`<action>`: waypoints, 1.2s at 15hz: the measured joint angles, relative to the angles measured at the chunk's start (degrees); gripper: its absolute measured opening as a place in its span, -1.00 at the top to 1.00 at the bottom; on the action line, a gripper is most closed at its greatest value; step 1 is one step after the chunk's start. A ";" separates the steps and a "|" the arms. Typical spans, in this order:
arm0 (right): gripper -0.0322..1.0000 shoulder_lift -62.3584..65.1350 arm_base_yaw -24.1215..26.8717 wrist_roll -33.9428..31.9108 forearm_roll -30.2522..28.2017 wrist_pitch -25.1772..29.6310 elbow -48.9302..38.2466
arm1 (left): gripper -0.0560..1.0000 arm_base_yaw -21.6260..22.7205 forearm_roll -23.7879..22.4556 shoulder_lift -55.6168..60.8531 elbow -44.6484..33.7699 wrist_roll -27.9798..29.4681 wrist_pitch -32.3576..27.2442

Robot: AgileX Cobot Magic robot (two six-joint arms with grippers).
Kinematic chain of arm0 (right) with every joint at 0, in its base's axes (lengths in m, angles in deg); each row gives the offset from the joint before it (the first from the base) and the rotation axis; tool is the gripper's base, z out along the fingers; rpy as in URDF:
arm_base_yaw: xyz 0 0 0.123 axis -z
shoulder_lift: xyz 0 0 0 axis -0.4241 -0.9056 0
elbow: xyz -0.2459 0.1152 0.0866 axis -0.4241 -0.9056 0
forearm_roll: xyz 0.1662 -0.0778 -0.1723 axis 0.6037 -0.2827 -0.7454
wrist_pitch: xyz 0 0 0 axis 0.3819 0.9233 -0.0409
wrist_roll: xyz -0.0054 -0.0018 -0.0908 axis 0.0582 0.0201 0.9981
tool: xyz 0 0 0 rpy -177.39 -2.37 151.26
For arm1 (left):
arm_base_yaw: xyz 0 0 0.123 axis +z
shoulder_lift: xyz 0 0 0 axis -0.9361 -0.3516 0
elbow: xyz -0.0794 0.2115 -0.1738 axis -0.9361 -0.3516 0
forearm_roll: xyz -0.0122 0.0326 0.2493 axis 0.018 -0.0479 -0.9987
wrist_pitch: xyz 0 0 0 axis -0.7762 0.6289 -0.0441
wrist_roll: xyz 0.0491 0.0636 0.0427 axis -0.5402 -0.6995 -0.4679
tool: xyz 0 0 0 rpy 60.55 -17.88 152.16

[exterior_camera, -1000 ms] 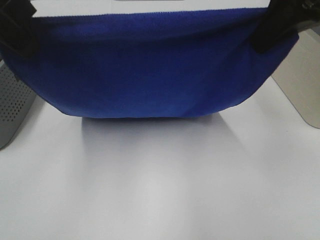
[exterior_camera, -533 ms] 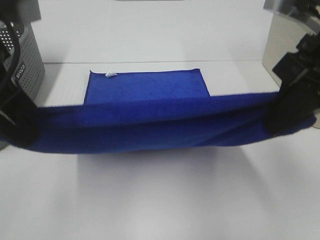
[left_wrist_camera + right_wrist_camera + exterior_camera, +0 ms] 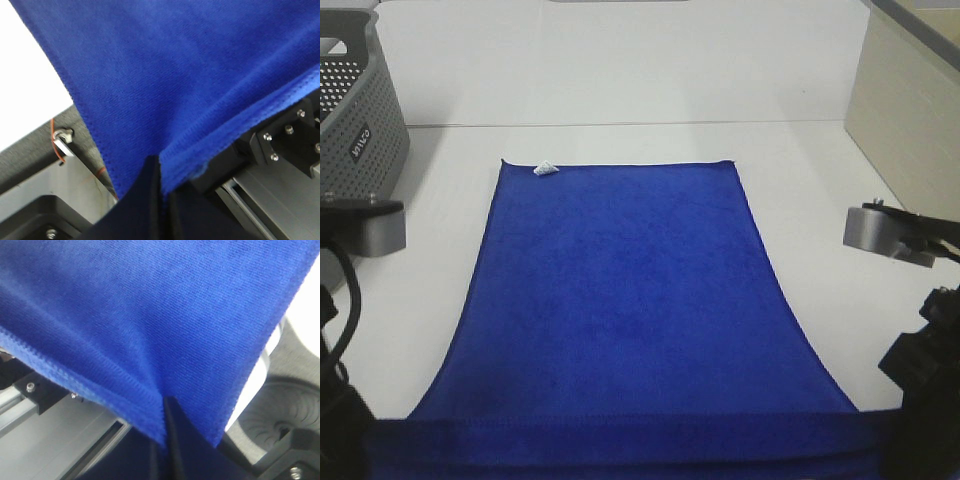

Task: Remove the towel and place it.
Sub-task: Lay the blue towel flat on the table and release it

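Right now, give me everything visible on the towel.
The towel is royal-blue plush cloth, microfibre by its look, rectangular, with a stitched hem and a small pale tag at its far left corner. Most of it lies flat and spread on the white table. Its near edge looks lifted, one corner pinched by the left gripper, the other by the right gripper.

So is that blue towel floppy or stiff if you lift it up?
Probably floppy: the towel bunches into folds where the left end effector and right end effector pinch its hem. Likely light, since two corner pinches hold its near edge. Its plush surface lies flat on the table, so it may cling rather than slide.
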 joint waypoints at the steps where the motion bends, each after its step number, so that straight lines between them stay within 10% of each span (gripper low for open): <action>1: 0.91 0.00 0.00 0.00 0.40 0.00 -1.32 | 0.89 0.00 1.09 0.00 -1.55 0.00 0.06; 18: 0.91 -17.25 0.00 4.07 1.89 -3.27 -4.64 | 0.89 -0.06 3.61 -15.01 -6.02 -6.30 9.11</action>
